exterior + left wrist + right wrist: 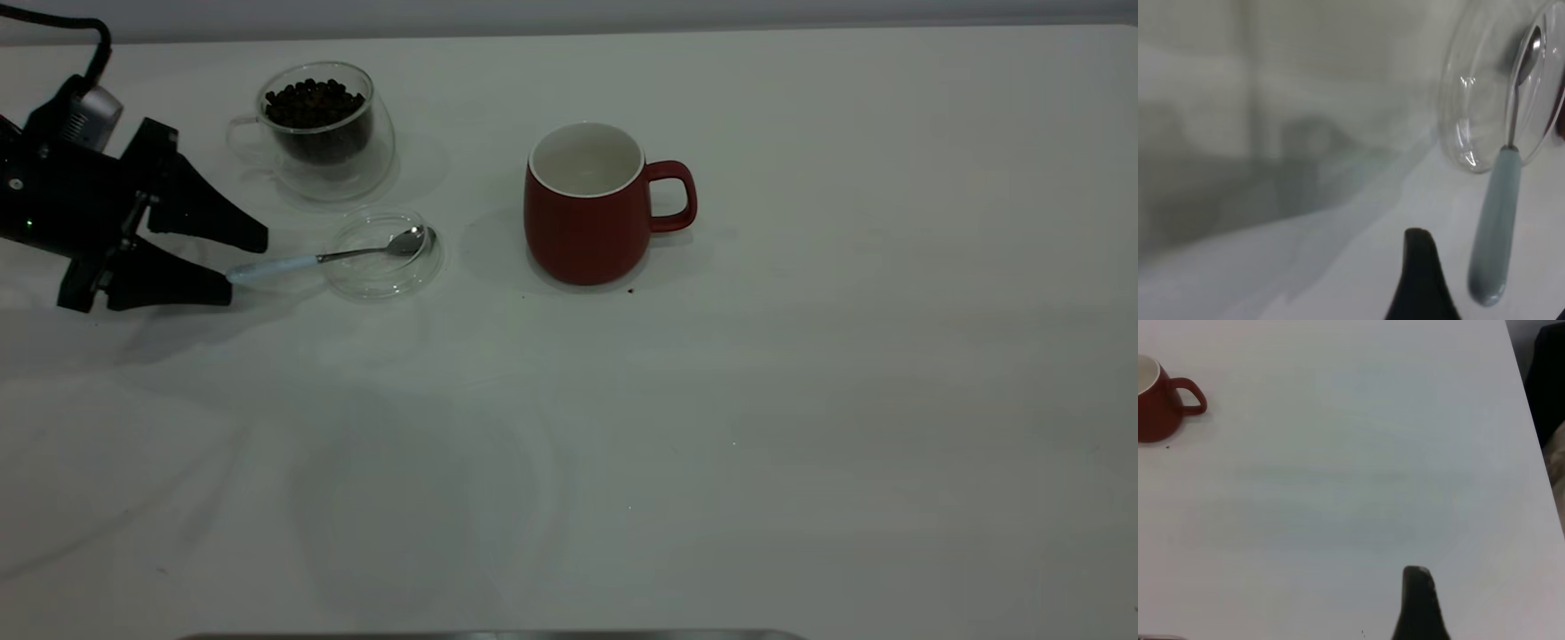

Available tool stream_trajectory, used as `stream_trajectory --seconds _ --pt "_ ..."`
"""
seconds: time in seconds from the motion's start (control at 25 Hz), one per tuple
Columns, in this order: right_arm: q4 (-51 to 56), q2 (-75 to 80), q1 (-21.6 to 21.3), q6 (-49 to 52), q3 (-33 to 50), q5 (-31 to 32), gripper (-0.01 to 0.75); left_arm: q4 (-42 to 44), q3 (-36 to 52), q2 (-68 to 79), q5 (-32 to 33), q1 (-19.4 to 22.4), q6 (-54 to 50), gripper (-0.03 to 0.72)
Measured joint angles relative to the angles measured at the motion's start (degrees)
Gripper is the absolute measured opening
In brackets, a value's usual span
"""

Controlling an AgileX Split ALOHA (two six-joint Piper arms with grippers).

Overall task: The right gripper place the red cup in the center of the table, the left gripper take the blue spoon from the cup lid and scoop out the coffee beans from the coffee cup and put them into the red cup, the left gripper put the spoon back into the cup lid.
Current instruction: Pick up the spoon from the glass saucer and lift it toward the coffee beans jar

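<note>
Exterior view: left pincer (pixel 238 265) at the 9 o'clock edge of the white counter (pixel 711 427), fingers spread wide, nothing held. Blue spoon (pixel 324 258) lies at 3 o'clock from the pincer; pale handle end sits right between the two fingertips, close to the lower one, contact unclear. Spoon bowl rests inside the cup lid (pixel 382 253), handle sticking out over the rim toward 9 o'clock. Coffee cup (pixel 324 129) with coffee beans (pixel 313 105) stands just beyond the lid at 11 o'clock from it, glass handle pointing to 9 o'clock. Red cup (pixel 587 204) upright near counter centre, well apart from the lid at its 3 o'clock, loop handle pointing to 3 o'clock, inside looks white and bare. One dark speck on the counter at the red cup's base. Right pincer out of shot here.

Left wrist view: one black fingertip (pixel 1419 267) low in shot, spoon handle (pixel 1495 227) just beside it, not gripped. Clear lid (pixel 1471 107) holds the metal bowl end.

Right wrist view: single black fingertip (pixel 1418 600) over bare counter (pixel 1351 453); opening can't be told. Red cup (pixel 1155 403) far off, well apart from this pincer. Counter edge visible, dark area beyond it.
</note>
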Motion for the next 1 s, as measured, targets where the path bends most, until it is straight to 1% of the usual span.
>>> stream_trajectory --seconds 0.24,0.44,0.56,0.72,1.0 --pt "0.0 0.0 0.0 0.0 0.0 0.0 0.573 0.0 0.0 0.0 -0.31 -2.49 0.06 0.595" --pt "0.0 0.0 0.0 0.0 0.0 0.0 0.573 0.0 0.0 0.0 -1.3 -2.6 0.06 0.595" --pt "0.0 0.0 0.0 0.0 0.0 0.0 0.573 0.0 0.0 0.0 -1.44 -2.6 0.06 0.579" --pt "0.0 0.0 0.0 0.0 0.0 0.0 0.573 0.0 0.0 0.0 -1.44 -2.6 0.06 0.524" --pt "0.0 0.0 0.0 0.0 0.0 0.0 0.573 0.0 0.0 0.0 -1.49 -2.6 0.06 0.375"
